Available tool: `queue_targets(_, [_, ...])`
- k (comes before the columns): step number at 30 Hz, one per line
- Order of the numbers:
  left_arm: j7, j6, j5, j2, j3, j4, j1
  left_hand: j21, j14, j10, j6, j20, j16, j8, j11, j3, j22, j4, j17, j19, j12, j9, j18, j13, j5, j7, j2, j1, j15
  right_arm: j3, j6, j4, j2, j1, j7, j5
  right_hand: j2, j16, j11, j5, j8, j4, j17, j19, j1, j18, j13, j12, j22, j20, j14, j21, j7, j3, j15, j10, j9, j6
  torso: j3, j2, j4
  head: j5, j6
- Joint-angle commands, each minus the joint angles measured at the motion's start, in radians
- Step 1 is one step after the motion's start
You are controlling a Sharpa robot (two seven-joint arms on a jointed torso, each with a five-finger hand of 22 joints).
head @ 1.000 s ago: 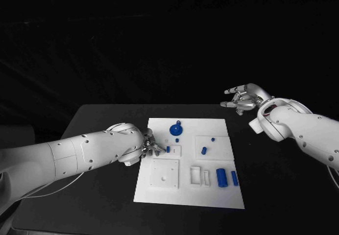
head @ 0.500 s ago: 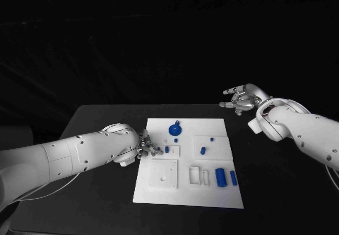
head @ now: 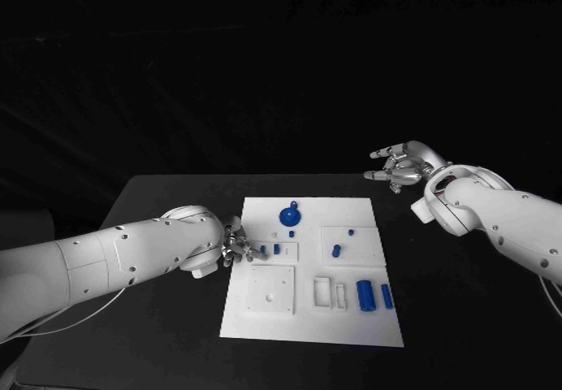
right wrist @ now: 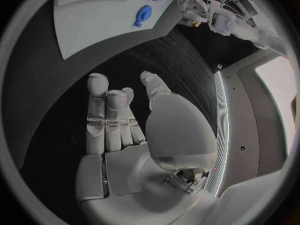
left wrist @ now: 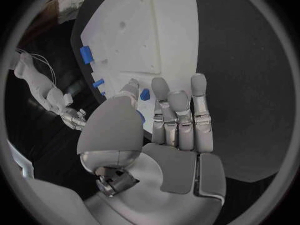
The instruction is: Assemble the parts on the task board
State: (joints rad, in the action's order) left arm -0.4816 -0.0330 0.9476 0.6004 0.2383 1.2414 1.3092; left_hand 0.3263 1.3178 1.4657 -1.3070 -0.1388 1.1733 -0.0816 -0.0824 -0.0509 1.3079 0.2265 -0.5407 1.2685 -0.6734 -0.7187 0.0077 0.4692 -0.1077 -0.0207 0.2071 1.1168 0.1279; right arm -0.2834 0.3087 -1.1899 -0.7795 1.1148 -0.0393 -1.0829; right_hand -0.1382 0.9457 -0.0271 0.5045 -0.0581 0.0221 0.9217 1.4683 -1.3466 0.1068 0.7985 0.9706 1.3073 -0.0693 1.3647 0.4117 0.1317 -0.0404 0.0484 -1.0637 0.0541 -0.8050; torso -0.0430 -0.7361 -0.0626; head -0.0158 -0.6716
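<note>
Task board (head: 307, 325) on black table (head: 164, 195)

task board (head: 355, 321): white | round part (head: 291, 215) and small peg (left wrist: 145, 95) just beyond the left hand's fingertips: blue | table (head: 469, 309): black | left hand (left wrist: 172, 130), right hand (right wrist: 128, 130): silver | arms: white

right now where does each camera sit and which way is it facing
Head view: on the robot's head, looking down at the white board on the black table; both arms show, left hand at the board's left edge, right hand raised beyond the far right corner.
Left wrist view: behind the left hand, facing the board; its fingers reach over the edge.
Right wrist view: behind the right hand, facing the board from off it.
Shared: all three show the board and its blue parts; the round blue part shows in head and right wrist views.
</note>
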Motion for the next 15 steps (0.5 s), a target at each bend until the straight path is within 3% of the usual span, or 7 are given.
queue_targets(1, [0.042,0.045,-0.063,0.014,-0.009,0.017,0.004,-0.014,-0.027,-0.003,0.041,0.004,0.005,-0.026,0.012,0.019,0.016,-0.003,0.013,-0.016,0.007,0.059,-0.008,0.010,-0.004,0.012,-0.008,0.014,-0.008,-0.001,-0.005,0.001,0.001,-0.001,0.001,0.000,0.002,-0.005,0.005,0.005,0.004,0.004,-0.001,0.035,0.004,0.021,-0.001,0.001,0.040,0.000,-0.002,-0.004,0.002,-0.004,0.002,0.005,0.000,0.005,-0.0005,-0.001,0.0016,0.003,0.003])
queue_targets(5, [0.087,0.032,-0.094,0.038,-0.040,0.038,0.006,-0.052,-0.113,-0.126,0.172,0.030,0.004,-0.037,0.041,0.016,0.009,-0.064,0.053,-0.063,-0.007,0.157,-0.008,0.023,-0.058,0.053,-0.040,0.029,-0.039,0.000,-0.003,0.002,0.002,-0.001,0.002,0.000,0.001,-0.009,0.005,0.010,0.004,0.002,-0.005,0.035,0.005,0.021,-0.002,0.000,0.039,0.000,-0.002,-0.009,0.002,-0.007,0.002,0.006,0.000,0.004,-0.0002,-0.002,0.0019,0.009,0.011])
queue_targets(6, [0.106,0.021,-0.100,0.045,-0.051,0.044,0.007,-0.075,-0.143,-0.158,0.192,0.040,-0.004,-0.054,0.049,0.018,-0.001,-0.099,0.068,-0.083,-0.001,0.169,-0.008,0.015,-0.104,0.059,-0.058,0.050,-0.049,0.000,-0.003,0.003,0.002,-0.001,0.002,0.000,0.001,-0.009,0.005,0.010,0.004,0.002,-0.005,0.035,0.005,0.021,-0.002,0.000,0.039,0.000,-0.002,-0.009,0.002,-0.007,0.002,0.006,0.000,0.004,-0.0001,-0.002,0.0019,0.009,0.011])
queue_targets(9, [0.164,-0.023,-0.100,0.060,-0.070,0.057,0.013,-0.125,-0.194,-0.216,0.210,0.059,-0.043,-0.091,0.061,0.020,-0.029,-0.169,0.113,-0.115,0.039,0.191,-0.008,-0.023,-0.141,0.064,-0.107,0.098,-0.066,0.000,-0.002,0.004,0.001,-0.001,0.003,0.001,0.001,-0.013,0.005,0.012,0.004,0.002,-0.009,0.034,0.005,0.021,-0.002,-0.001,0.038,0.000,-0.004,-0.015,0.002,-0.008,0.002,0.006,0.000,0.003,0.0002,0.000,-0.0026,0.015,0.010])
queue_targets(10, [0.188,-0.045,-0.084,0.064,-0.075,0.061,0.017,-0.160,-0.227,-0.251,0.224,0.071,-0.096,-0.089,0.073,-0.013,-0.055,-0.216,0.150,-0.138,0.097,0.212,-0.008,-0.070,-0.150,0.072,-0.153,0.171,-0.078,0.000,-0.001,0.004,0.001,-0.001,0.004,0.001,0.002,-0.018,0.005,0.012,0.003,0.001,-0.013,0.032,0.005,0.022,-0.003,-0.002,0.036,0.000,-0.006,-0.022,0.001,-0.009,0.002,0.007,0.001,-0.003,-0.0011,0.000,-0.0026,0.015,0.009])
queue_targets(12, [0.235,-0.087,-0.045,0.067,-0.082,0.065,0.023,-0.206,-0.213,-0.230,0.228,0.078,-0.169,-0.076,0.078,-0.041,-0.105,-0.262,0.215,-0.132,0.185,0.277,-0.007,-0.165,-0.056,0.081,-0.192,0.212,-0.089,0.000,0.001,0.005,0.001,-0.001,0.005,0.002,0.001,-0.022,0.005,0.013,0.003,-0.001,-0.017,0.031,0.006,0.022,-0.004,-0.003,0.034,0.000,-0.008,-0.029,0.001,-0.010,0.002,0.009,0.001,-0.016,-0.0008,0.000,-0.0029,0.017,0.011])
queue_targets(15, [0.309,-0.159,0.022,0.062,-0.088,0.064,0.028,-0.265,-0.221,-0.246,0.221,0.106,-0.351,-0.021,0.117,-0.091,-0.193,-0.319,0.330,-0.162,0.382,0.393,0.005,-0.335,-0.050,0.115,-0.208,0.268,-0.124,0.000,0.002,0.004,0.001,-0.001,0.007,0.003,0.002,-0.028,0.005,0.013,0.003,-0.004,-0.023,0.030,0.008,0.022,-0.006,-0.005,0.030,0.000,-0.009,-0.043,0.000,-0.011,0.002,0.009,0.002,-0.023,-0.0006,-0.002,-0.0002,0.014,0.014])
